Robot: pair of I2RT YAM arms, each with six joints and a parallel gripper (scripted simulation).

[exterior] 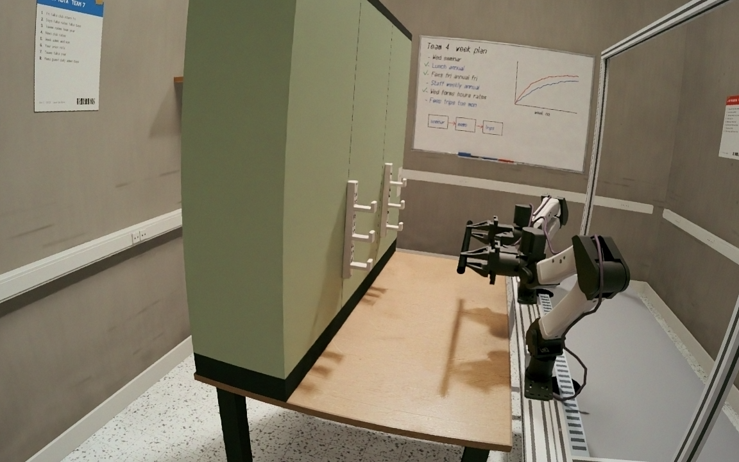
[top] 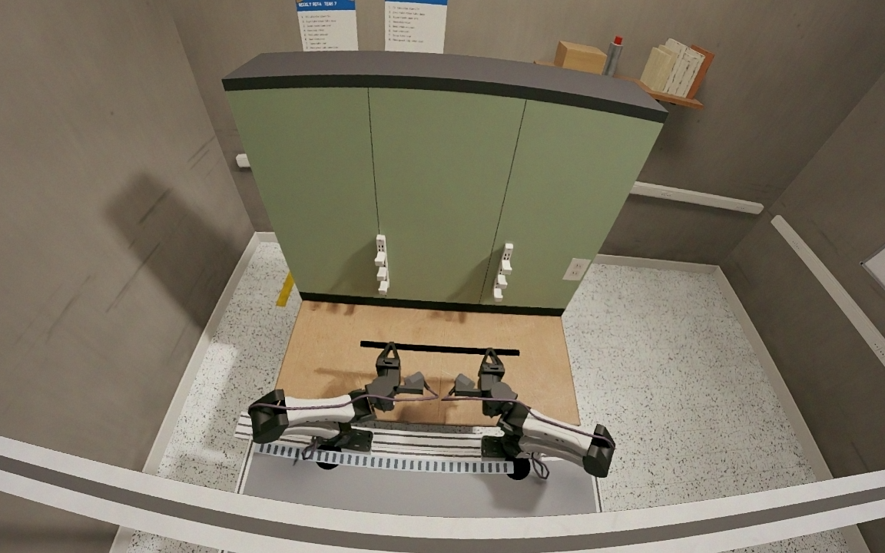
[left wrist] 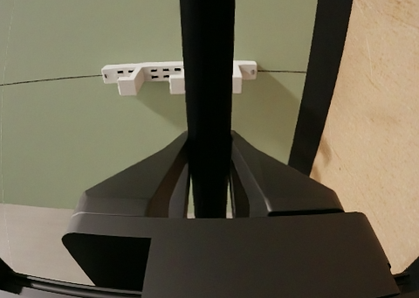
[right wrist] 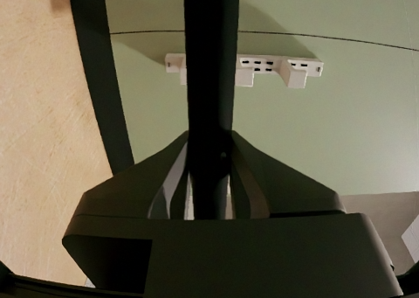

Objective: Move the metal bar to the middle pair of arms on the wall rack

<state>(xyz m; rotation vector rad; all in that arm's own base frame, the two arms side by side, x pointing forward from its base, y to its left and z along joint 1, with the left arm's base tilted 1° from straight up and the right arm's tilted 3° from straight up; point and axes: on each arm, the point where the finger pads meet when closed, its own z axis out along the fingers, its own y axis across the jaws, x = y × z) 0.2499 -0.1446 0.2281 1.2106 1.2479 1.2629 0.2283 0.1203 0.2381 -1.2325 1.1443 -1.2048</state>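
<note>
The black metal bar (top: 440,349) (exterior: 465,244) (left wrist: 209,49) (right wrist: 211,49) hangs level in the air above the table, well out in front of the wall rack. My left gripper (top: 390,346) (left wrist: 209,141) is shut on it near one end; my right gripper (top: 492,352) (right wrist: 209,141) is shut on it near the other. The rack has two white strips with three arms each. The left middle arm (top: 382,273) (exterior: 364,236) (left wrist: 176,85) and right middle arm (top: 501,282) (exterior: 396,204) (right wrist: 244,77) carry nothing. In the wrist views the bar hides part of each strip.
The green cabinet (top: 442,171) (exterior: 234,201) bears the rack and stands at the back of the wooden table (top: 541,378) (exterior: 395,396). A white socket plate (top: 575,269) is right of the rack. Other rack arms stick out above and below the middle pair.
</note>
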